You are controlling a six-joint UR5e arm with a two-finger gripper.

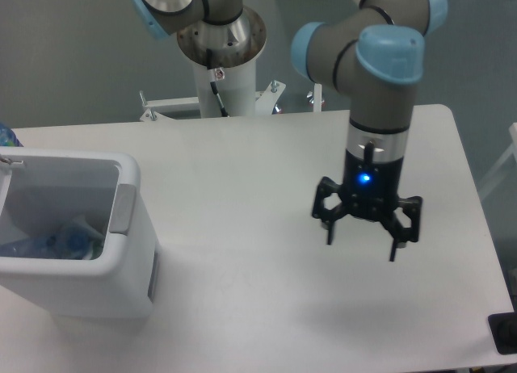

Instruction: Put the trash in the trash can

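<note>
White plastic forms the trash can (77,252), a boxy bin with a thick rim and a grey handle plate (123,209) on its right side, standing at the lower left of the frame on the white table (266,187). Inside it, low against the bottom, lies the trash: a clear crushed bottle (60,240) with bluish parts showing through; a second item cannot be made out clearly among the folds.

Well apart from the bin, at the right centre of the frame, the gripper (361,246) hangs above the bare tabletop, pointing straight down. Its black fingers (329,228) are spread wide and hold nothing; a blue light glows on the wrist just above them. A faint shadow lies on the table beneath it.

At the upper centre of the frame the arm's grey base column (222,58) rises behind the table's far edge, with light blue joint caps on the arm segments.
</note>
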